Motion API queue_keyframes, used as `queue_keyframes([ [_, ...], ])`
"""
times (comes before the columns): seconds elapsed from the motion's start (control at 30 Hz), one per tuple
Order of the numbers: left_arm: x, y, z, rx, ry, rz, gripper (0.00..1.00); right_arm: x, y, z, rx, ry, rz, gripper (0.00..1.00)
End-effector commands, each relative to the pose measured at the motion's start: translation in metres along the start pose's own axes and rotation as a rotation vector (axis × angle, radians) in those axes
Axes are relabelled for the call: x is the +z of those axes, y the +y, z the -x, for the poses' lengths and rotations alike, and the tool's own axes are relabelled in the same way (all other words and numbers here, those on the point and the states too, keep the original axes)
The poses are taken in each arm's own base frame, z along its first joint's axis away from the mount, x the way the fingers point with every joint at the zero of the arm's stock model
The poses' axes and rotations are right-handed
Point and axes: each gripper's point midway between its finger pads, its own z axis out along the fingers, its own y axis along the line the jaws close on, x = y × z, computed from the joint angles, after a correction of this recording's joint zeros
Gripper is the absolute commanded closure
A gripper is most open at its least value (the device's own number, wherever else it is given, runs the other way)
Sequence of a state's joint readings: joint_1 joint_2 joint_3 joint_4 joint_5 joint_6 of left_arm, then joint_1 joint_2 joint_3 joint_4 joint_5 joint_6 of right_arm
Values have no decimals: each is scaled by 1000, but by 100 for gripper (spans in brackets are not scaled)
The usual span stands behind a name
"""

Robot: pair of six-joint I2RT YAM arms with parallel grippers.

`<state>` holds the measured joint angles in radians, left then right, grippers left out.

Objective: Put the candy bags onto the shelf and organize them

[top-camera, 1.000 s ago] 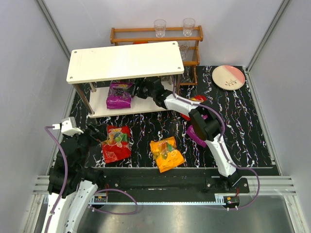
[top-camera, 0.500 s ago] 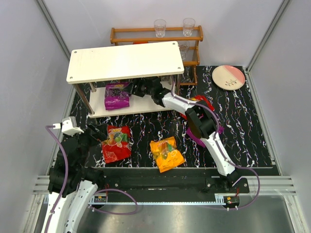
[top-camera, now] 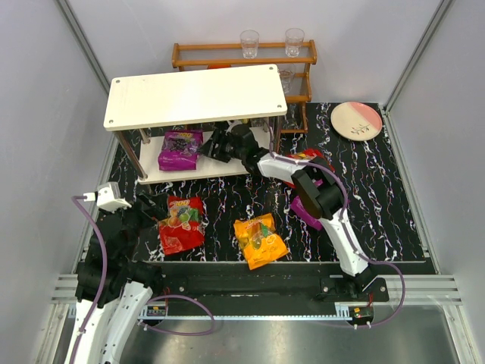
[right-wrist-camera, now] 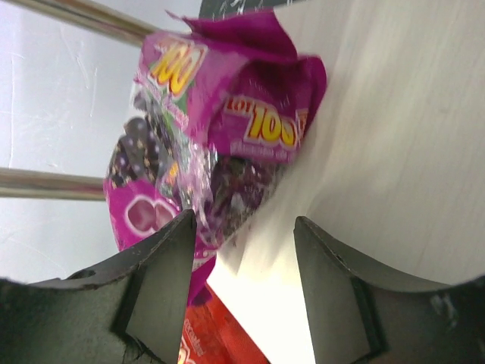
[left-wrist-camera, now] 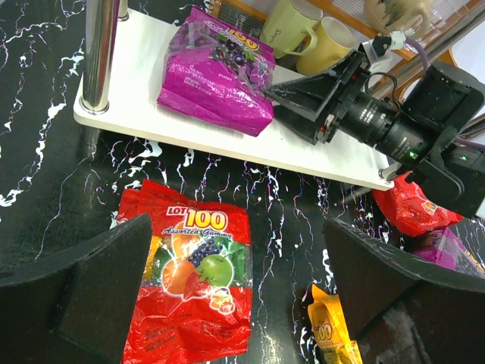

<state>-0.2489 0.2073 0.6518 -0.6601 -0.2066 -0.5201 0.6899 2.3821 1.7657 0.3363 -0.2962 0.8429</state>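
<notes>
Pushing done | purple bag (top-camera: 180, 149) sits further left on the shelf (top-camera: 197, 95) now | right gripper (top-camera: 214, 144) fingers spread, not pinching | left gripper (left-wrist-camera: 236, 265) fingers spread | red bag (top-camera: 182, 224), orange bag (top-camera: 259, 240) wait

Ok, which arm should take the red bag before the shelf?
Left, likely: the left gripper, open, hovers by the red bag; the right gripper is at the shelf, beside the purple bag.

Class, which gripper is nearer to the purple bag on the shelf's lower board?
Right. The right gripper is at the purple bag's edge, over the lower board. The left gripper hovers above the red bag on the table, short of the shelf.
</notes>
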Motion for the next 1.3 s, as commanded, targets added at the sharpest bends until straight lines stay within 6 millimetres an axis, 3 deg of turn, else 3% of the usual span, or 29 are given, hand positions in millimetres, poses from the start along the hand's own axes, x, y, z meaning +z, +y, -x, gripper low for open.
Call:
queue_keyframes([
  [0.0, 1, -3, 8, 9, -32, -12, 1, -29, 54, 40, -41, -123, 77, 36],
  [0.13, 0, -4, 9, 6, -38, -15, 1, -43, 52, 34, -40, -116, 60, 36],
  [0.17, 1, -3, 9, 6, -36, -14, 1, -49, 59, 36, -45, -120, 75, 36],
  [0.23, 1, -3, 8, 9, -34, -13, 1, -56, 52, 25, -34, -96, 65, 35],
  [0.27, 1, -4, 8, 8, -34, -15, 1, -63, 59, 26, -33, -96, 77, 36],
  [0.3, 1, -4, 9, 7, -36, -15, 1, -67, 49, 12, -18, -60, 62, 36],
  [0.37, 1, -4, 8, 8, -34, -16, 1, -79, 57, 7, -19, -50, 71, 35],
  [0.4, 1, -4, 8, 8, -35, -17, 1, -85, 44, -7, -11, -23, 44, 36],
  [0.43, 1, -4, 8, 7, -34, -16, 1, -95, 53, -6, -20, -29, 54, 35],
  [0.5, 1, -4, 8, 7, -33, -17, 1, -107, 42, -28, -32, 9, 17, 35],
  [0.53, 1, -4, 7, 9, -31, -18, 1, -117, 50, -28, -45, 7, 21, 35],
  [0.6, 2, -5, 8, 9, -29, -21, 1, -130, 37, -51, -73, 51, -38, 35],
  [0.63, 2, -5, 7, 10, -24, -21, 1, -141, 46, -51, -90, 47, -36, 35],
  [0.7, 2, -5, 6, 10, -22, -22, 1, -158, 27, -69, -103, 73, -98, 34],
  [0.73, 2, -6, 7, 10, -24, -23, 1, -170, 34, -67, -109, 59, -92, 34],
  [0.8, 2, -5, 6, 10, -22, -22, 1, -189, 14, -77, -106, 63, -165, 34],
  [0.83, 3, -5, 6, 10, -21, -21, 1, -201, 22, -70, -114, 31, -159, 34],
  [0.9, 3, -6, 6, 11, -18, -22, 1, -221, 4, -78, -110, 23, -231, 33],
  [0.93, 3, -6, 5, 11, -15, -21, 1, -232, 11, -71, -113, -10, -222, 33],
  [1.0, 4, -5, 4, 12, -13, -20, 1, -248, -4, -75, -103, -29, -280, 32],
  [1.03, 4, -6, 4, 12, -10, -21, 1, -256, 1, -72, -107, -49, -272, 31],
  [1.27, 4, -6, 4, 13, -8, -21, 1, -291, -29, -80, -90, -82, -407, 24],
])
